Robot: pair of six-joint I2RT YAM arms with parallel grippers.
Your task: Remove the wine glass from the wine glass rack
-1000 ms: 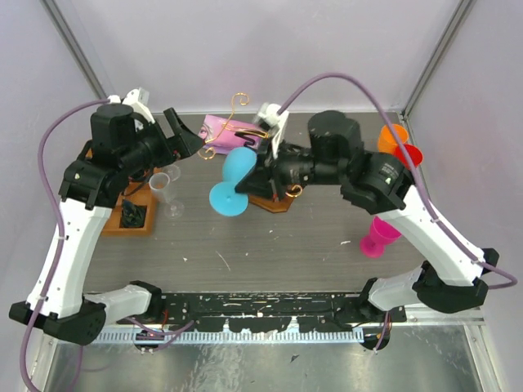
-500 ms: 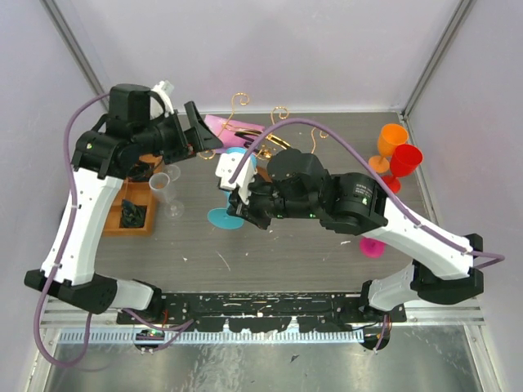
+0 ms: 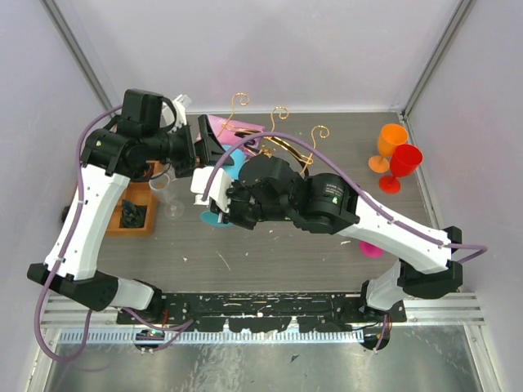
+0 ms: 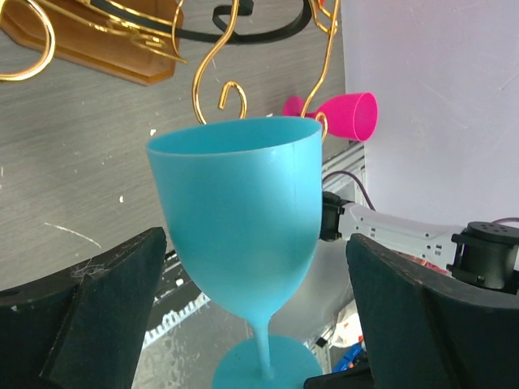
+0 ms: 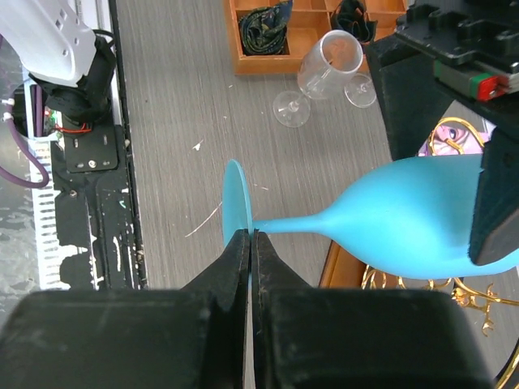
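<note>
1. We are watching the right pincer (image 5: pixel 250 243) pressing its two fingers together on the thin edge of the foot of the turquoise wine glass (image 5: pixel 405 215), pinching it there.
2. The wine glass is hanging in the air, tipped over. Its foot is pointing toward the near left and its bowl toward the far right. It is hovering above the table (image 3: pixel 270 253), just at the near-left side of the wine glass rack (image 4: pixel 105 58).
3. We are finding the left pincer (image 4: pixel 255 243) spread wide. Its dark fingers (image 4: pixel 97 308) are flanking the bowl, one on each side. A gap is showing on both sides, so neither finger is touching the glass.
4. The rack's gold rails and curled scrolls are rising on the far side of the glass, and its brown wooden base is sitting on the table. In the left wrist view one scroll is showing right behind the rim, and we cannot tell whether the two are touching.
5. At the left, we are seeing the orange compartment tray (image 3: pixel 135 216) with a clear glass (image 5: pixel 328 65) just beside it.
6. At the far right, an orange glass (image 3: pixel 391 140) and a red glass (image 3: pixel 406 159) are standing together, well apart from the rack. A pink glass (image 4: pixel 345 115) is sitting toward the near right.
</note>
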